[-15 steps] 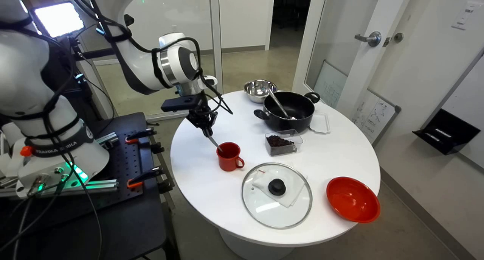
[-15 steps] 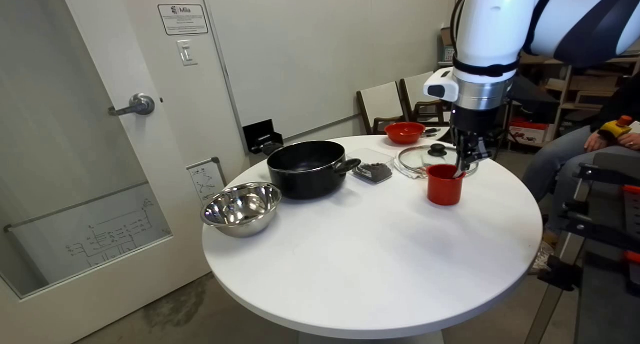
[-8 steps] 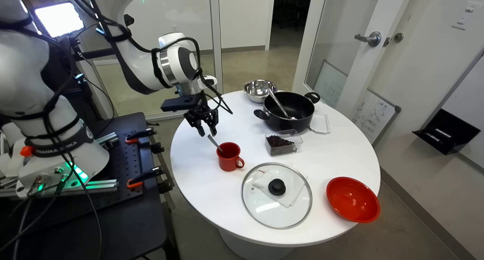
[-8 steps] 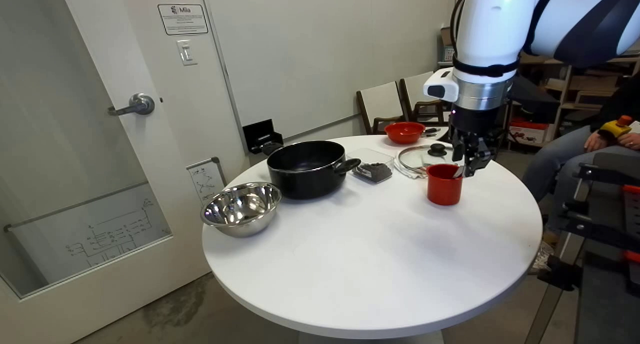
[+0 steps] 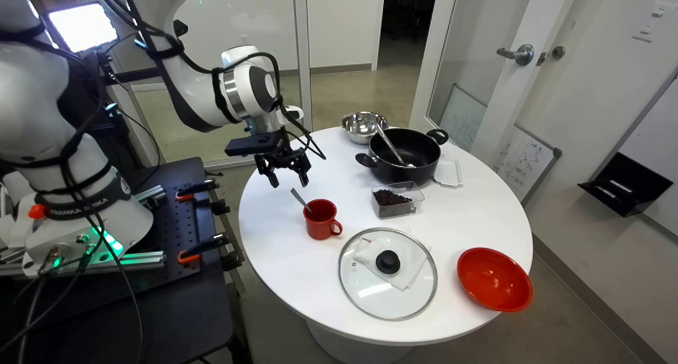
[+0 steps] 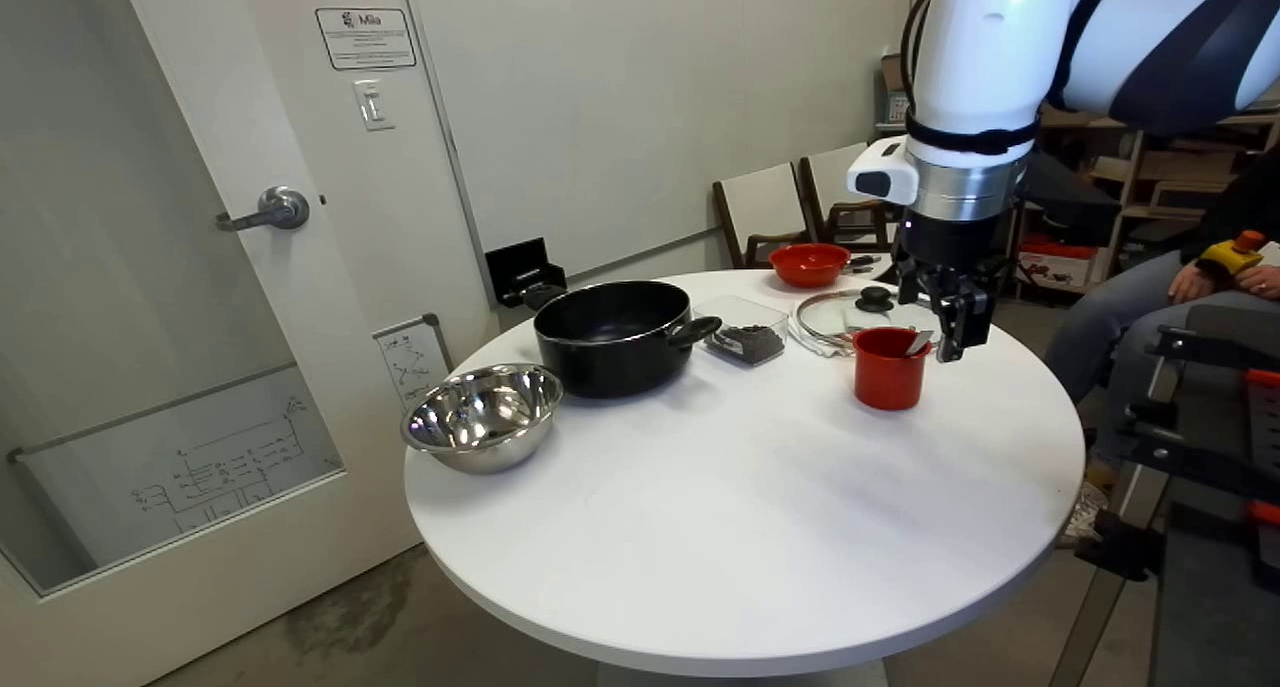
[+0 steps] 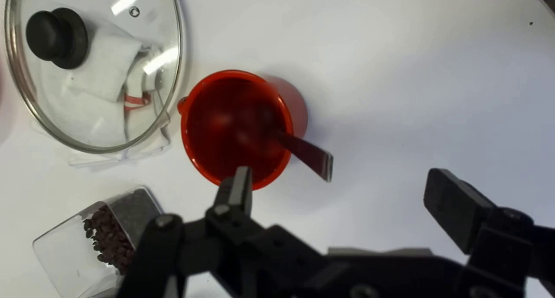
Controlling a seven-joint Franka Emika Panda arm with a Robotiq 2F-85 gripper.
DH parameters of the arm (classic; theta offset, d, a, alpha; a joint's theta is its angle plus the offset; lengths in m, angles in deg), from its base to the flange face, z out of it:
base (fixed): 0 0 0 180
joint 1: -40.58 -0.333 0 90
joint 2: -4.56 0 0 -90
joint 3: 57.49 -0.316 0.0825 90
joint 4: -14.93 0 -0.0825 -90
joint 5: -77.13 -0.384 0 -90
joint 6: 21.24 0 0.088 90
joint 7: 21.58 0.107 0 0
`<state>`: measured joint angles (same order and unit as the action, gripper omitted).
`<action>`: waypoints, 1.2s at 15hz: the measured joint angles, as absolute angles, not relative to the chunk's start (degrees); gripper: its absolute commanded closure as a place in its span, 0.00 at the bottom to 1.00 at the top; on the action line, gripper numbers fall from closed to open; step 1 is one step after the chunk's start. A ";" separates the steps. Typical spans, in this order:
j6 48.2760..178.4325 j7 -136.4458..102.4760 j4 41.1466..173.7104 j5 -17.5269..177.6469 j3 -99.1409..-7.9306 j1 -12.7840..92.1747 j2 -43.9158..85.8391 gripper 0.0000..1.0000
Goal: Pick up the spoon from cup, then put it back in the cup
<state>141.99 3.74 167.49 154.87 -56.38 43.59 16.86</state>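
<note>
My fingers (image 7: 453,204) have parted from the spoon (image 7: 307,154) and stand wide apart, empty. It leans in the cup (image 5: 320,227), handle over the rim: probably light, stiff, slick; I'd pinch near the handle's end.

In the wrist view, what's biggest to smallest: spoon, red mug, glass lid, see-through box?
1. Glass lid, even with its top cut off
2. Red mug and see-through box: can't rank them, as the box runs off the picture
3. Spoon, going by what shows
</note>
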 measured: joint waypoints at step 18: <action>142.00 3.55 167.59 154.87 -56.51 43.53 18.35 0.38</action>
